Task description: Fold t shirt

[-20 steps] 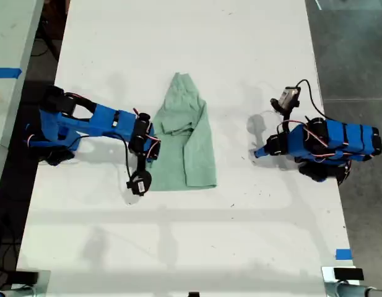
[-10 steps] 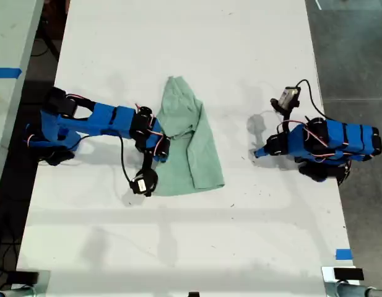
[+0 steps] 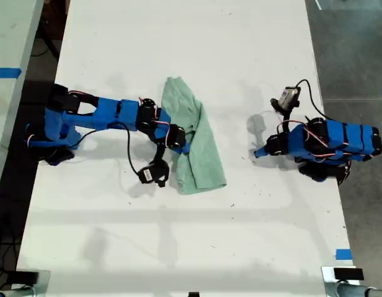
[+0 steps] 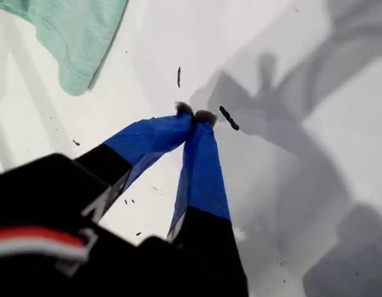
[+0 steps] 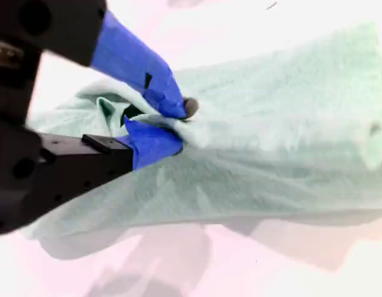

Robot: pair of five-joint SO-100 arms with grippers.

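While my second gripper (image 5: 178, 127) pinched the t shirt (image 3: 200, 145) edge, the fold needed carrying fully across; my first gripper (image 4: 194, 116), jaws together, idled well apart from the shirt.

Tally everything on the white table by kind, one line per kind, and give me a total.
Mint-green t shirt: 1
Blue robot arms: 2, one ending in my first hand, shut on nothing, the other in my second hand, shut on the t shirt
Total: 3, all resting on the white table
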